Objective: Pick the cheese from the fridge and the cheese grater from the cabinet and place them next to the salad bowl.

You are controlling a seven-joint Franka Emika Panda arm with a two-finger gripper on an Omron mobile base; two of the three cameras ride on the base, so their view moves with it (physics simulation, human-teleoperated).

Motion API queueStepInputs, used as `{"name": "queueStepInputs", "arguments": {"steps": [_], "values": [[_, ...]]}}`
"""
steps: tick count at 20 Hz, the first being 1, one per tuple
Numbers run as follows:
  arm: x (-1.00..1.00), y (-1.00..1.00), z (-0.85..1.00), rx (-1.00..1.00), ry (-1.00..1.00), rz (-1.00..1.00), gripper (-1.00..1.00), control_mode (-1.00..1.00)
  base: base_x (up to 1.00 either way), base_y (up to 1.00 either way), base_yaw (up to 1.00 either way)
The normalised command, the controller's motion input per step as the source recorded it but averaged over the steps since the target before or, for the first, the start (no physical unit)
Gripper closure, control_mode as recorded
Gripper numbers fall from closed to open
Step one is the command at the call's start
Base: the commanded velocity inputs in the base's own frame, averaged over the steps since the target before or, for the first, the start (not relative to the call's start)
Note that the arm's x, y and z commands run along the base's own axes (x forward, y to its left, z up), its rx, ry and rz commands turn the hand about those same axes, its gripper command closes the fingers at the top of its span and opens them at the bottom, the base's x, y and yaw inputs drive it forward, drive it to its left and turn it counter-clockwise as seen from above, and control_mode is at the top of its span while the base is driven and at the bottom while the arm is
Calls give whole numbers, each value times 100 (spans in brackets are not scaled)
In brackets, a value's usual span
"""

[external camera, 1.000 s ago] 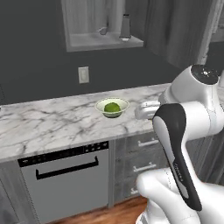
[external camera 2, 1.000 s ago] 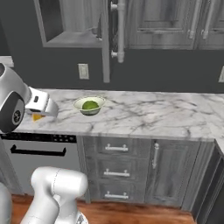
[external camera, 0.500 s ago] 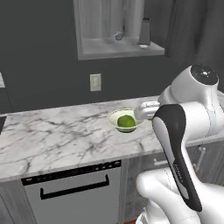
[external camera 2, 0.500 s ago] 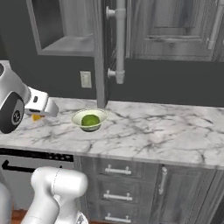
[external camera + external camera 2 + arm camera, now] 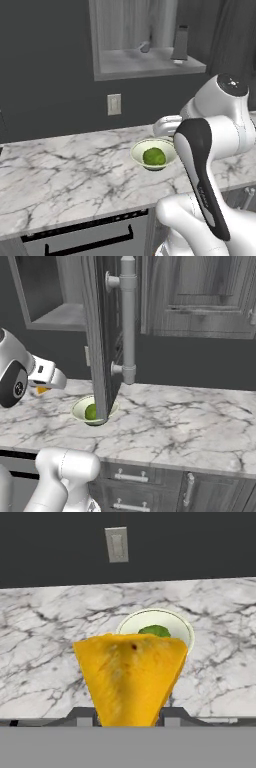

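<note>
Since the earlier frames the whole scene has slid across both base views and grown larger, so the base has driven; the salad bowl [image 5: 153, 153] now sits farther from the middle of the left base view. Gripper [image 5: 129, 714] is clamped on the cheese [image 5: 131, 676], a yellow-orange wedge with a mottled, slightly pitted face, broad edge up and narrowing toward the dark fingers [image 5: 80, 714] at either side of its tip. In the hand view the wedge overlaps the bowl's near rim. Bowl is shallow, round, pale cream, with a green leafy ball inside, resting on the white marble counter [image 5: 65, 175] with grey veining. Above it the open cabinet [image 5: 145, 62] of grey wood grain holds the cheese grater [image 5: 180, 43], an upright tapered grey box, at the right end of its pale shelf. A white wall outlet [image 5: 114, 104] sits below the shelf.
</note>
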Motion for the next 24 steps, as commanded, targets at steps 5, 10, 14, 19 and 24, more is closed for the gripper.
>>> {"name": "queueStepInputs", "arguments": {"steps": [5,10,14,19,24], "values": [[0,0,0,0,0,0,100,100,44,8,1],[0,0,0,0,0,0,100,100,42,2,0],[0,0,0,0,0,0,100,100,0,0,0],[0,0,0,0,0,0,100,100,0,0,0],[0,0,0,0,0,0,100,100,0,0,0]]}}
